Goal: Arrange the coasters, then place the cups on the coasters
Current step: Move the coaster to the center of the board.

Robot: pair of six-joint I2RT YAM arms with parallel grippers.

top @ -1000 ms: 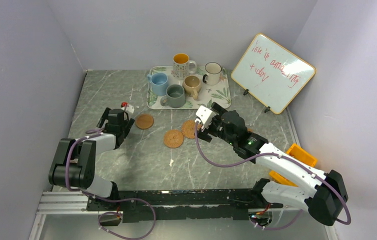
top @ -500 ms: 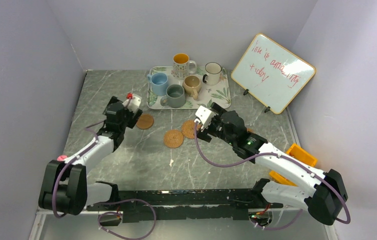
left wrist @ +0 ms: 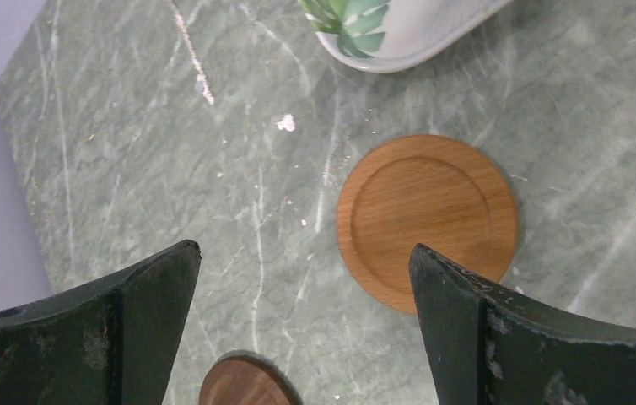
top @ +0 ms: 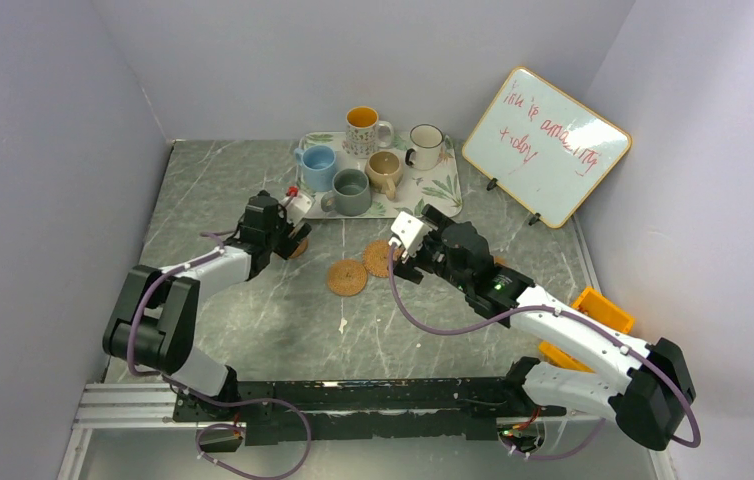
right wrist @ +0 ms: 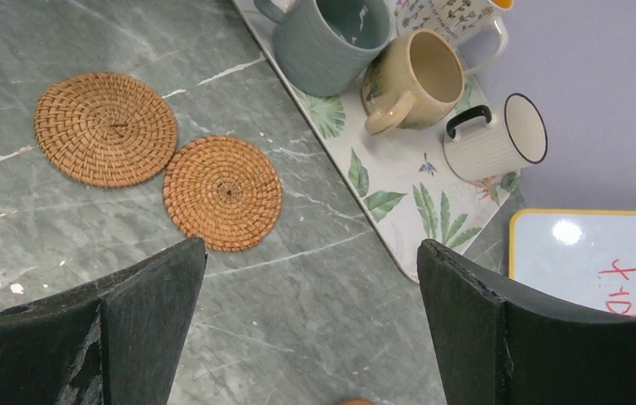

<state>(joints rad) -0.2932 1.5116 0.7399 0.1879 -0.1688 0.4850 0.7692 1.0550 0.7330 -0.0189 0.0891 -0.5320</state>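
Upper centre, the tray holds all five cups. The left gripper and right gripper both hang spread wide, empty. From above, the left hides most of a smooth coaster. The right covers the edge of a woven coaster, which lies just beside a second woven coaster. A dark coaster is cut off at the frame's bottom.

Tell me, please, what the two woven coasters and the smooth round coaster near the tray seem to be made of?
The woven coasters look like rattan or a similar plant fibre, matt tan-orange; a coiled spiral weave shows. The smooth coaster looks like light wood with a satin finish; fine straight grain and a raised rim show, though it could be bamboo.
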